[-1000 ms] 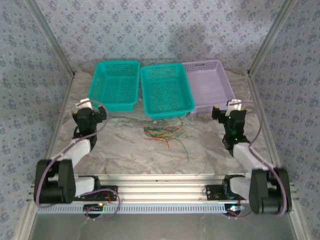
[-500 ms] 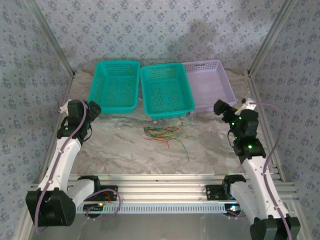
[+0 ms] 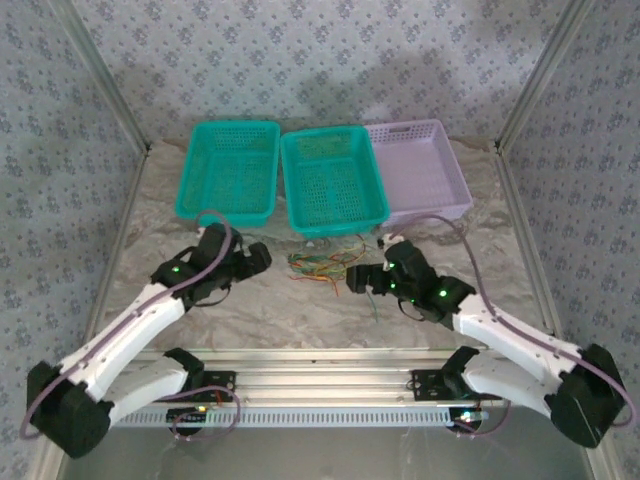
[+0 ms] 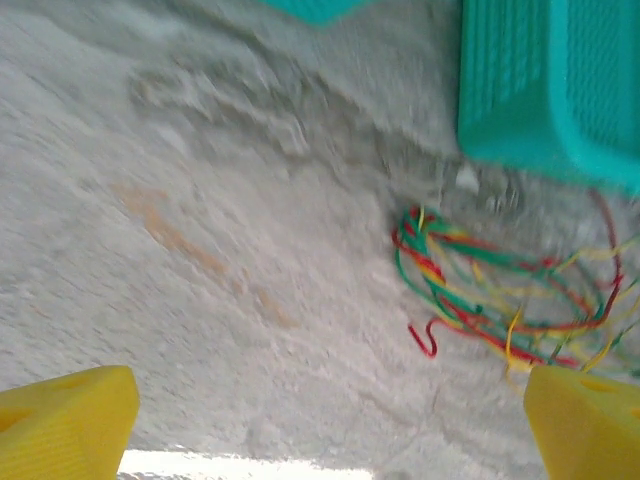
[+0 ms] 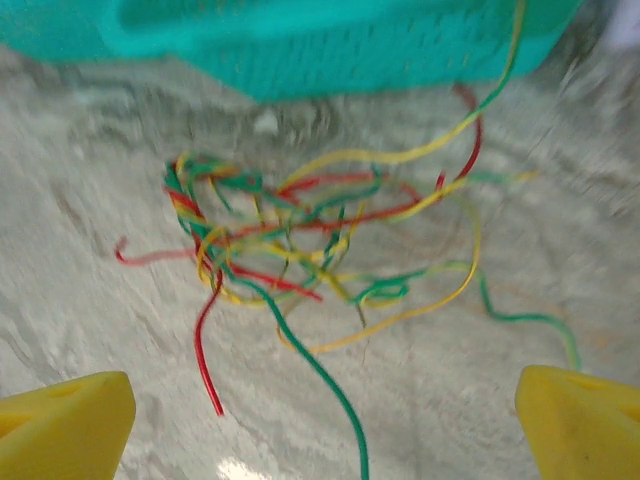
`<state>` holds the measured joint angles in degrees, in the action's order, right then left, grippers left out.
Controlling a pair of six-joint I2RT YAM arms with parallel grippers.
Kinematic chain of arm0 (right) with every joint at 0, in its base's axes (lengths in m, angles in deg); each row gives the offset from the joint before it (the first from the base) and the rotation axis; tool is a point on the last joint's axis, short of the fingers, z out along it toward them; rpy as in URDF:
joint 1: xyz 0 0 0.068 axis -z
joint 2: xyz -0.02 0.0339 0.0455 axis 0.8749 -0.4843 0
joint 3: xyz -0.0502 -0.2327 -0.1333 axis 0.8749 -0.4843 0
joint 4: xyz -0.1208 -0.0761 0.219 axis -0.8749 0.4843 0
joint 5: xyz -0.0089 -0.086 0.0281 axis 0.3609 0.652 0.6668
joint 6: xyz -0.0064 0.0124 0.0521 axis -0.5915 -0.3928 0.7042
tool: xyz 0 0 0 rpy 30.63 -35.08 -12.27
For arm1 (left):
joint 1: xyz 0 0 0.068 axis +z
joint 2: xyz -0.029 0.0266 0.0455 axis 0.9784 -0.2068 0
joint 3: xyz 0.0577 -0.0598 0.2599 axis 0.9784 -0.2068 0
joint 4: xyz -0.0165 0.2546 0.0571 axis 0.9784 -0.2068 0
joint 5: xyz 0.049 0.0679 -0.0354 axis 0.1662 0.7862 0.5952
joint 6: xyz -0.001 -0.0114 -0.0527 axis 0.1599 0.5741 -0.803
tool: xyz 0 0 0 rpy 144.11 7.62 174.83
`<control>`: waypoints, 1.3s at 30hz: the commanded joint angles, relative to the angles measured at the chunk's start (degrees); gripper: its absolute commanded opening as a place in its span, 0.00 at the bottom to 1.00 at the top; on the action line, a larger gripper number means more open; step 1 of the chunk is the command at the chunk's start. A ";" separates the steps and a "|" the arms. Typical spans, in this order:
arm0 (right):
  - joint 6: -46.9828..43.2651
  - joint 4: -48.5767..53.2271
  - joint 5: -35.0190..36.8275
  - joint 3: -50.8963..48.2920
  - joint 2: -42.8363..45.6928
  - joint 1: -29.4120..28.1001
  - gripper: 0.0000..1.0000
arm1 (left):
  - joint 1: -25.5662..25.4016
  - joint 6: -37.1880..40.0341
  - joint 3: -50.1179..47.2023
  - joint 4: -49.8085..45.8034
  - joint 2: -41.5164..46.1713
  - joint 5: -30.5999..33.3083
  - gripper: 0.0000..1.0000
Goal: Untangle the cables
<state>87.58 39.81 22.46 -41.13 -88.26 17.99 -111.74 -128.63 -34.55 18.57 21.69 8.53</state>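
Observation:
The cables [image 3: 322,266] lie in a loose tangle of thin red, green and yellow wires on the marbled table, just in front of the middle teal basket [image 3: 340,226]. My left gripper [image 3: 258,258] hovers to the left of the tangle, open and empty. In the left wrist view the cables [image 4: 480,290] sit ahead and to the right of the open gripper [image 4: 330,420], apart from its yellow fingertips [image 4: 70,420]. My right gripper [image 3: 358,280] is close on the right, open. Its wrist view has the cables [image 5: 300,240] spread ahead of the gripper [image 5: 325,420], with a green strand running down between the fingertips [image 5: 580,420].
Three baskets stand in a row at the back: a teal one [image 3: 228,214] on the left, the middle teal one, and a lilac one [image 3: 440,212] on the right. Metal frame posts border both sides. A rail runs along the near edge [image 3: 320,385].
Both arms have swung inward from the table's sides toward the cable tangle. Both grippers stay open. The cables have not moved.

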 commanded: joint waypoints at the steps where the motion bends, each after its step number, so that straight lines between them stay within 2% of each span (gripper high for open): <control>1: 1.98 -4.10 -1.67 -0.40 -4.26 -1.39 1.00 | -2.78 -0.66 0.63 2.10 -5.39 -2.58 0.99; 5: 1.88 -7.79 -0.88 -0.66 -7.23 -2.20 0.98 | -5.63 0.49 2.40 6.61 -14.15 -6.97 0.99; 10: -0.74 -9.62 -2.38 0.39 -10.61 -0.15 0.96 | -7.62 0.52 5.65 10.75 -23.05 -10.49 0.99; 18: 1.06 -17.53 -12.92 -2.31 -13.55 6.86 0.87 | -8.72 0.30 11.80 14.26 -32.77 -12.64 0.99; 22: 1.46 -21.14 -15.52 -2.76 -15.81 7.53 0.85 | -9.19 -0.06 14.63 15.40 -37.69 -13.91 0.98; 26: 1.44 -23.58 -17.35 -3.14 -16.42 8.58 0.85 | -9.21 -1.03 16.66 18.35 -41.33 -16.40 0.92; 30: 0.86 -23.71 -17.68 -3.03 -17.15 9.49 0.86 | -9.14 0.17 19.54 16.93 -43.00 -16.28 0.84; 32: 1.07 -23.84 -18.11 -3.15 -17.77 10.05 0.85 | -9.21 0.74 20.04 15.94 -43.16 -15.75 0.83; 39: 2.78 -25.18 -17.01 -4.97 -18.54 11.75 0.79 | -9.22 1.76 17.59 13.60 -41.78 -15.60 0.68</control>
<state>89.16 15.46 5.74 -45.42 -105.94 29.22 -120.61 -127.84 -16.04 34.35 -21.22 -6.44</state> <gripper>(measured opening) 0.798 0.692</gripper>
